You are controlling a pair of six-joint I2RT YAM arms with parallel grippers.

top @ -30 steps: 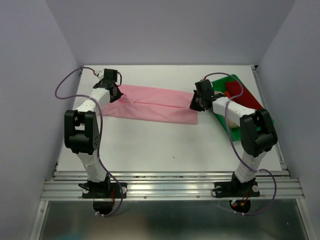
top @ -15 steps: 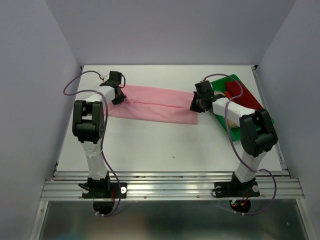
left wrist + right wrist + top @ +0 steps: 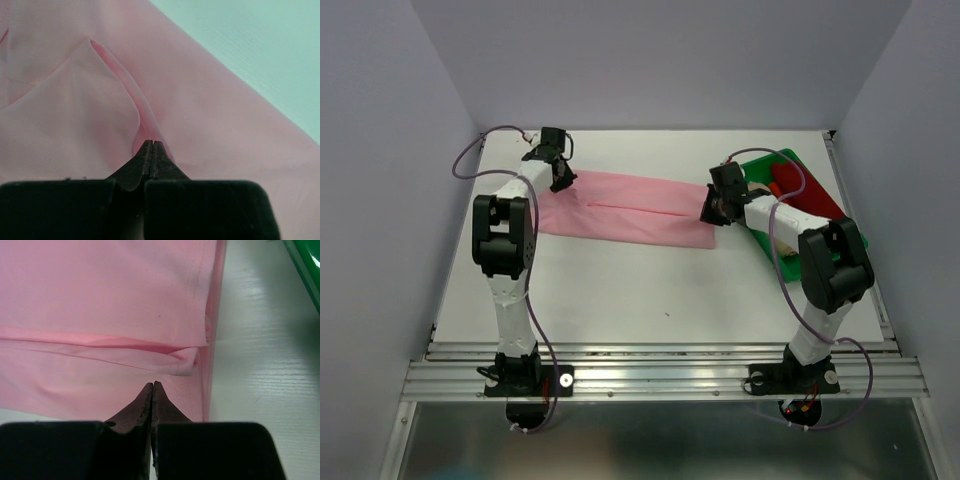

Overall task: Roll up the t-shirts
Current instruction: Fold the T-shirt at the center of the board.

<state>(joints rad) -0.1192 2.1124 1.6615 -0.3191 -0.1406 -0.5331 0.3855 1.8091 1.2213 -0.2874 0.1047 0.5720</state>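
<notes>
The pink t-shirt [image 3: 625,208] lay flat on the white bench [image 3: 620,290]. It was folded into a long narrow band that reached from the left fingers [image 3: 151,145] to the right fingers [image 3: 152,386]. Its cloth was light pink, thin and smooth, with a straight crease along the middle of the band.

The left fingers were pressed together. A raised fold of the pink cloth ran beneath their tips, which held no cloth. To the left of these tips the cloth made a soft loose pocket, and ahead to the right the bare bench showed past the shirt's edge.

The right fingers were pressed together too, with their tips over the shirt near its end. Whether any cloth was caught between them, I could not tell. Just ahead of these tips lay a long ridge of folded cloth, which ended in a small bunch at the stitched hem.

Ahead and to the right of the right fingers, apart from the hem, stood a green tray [image 3: 790,155]. A dark red t-shirt [image 3: 820,200] and a beige t-shirt [image 3: 782,245] lay in it.
</notes>
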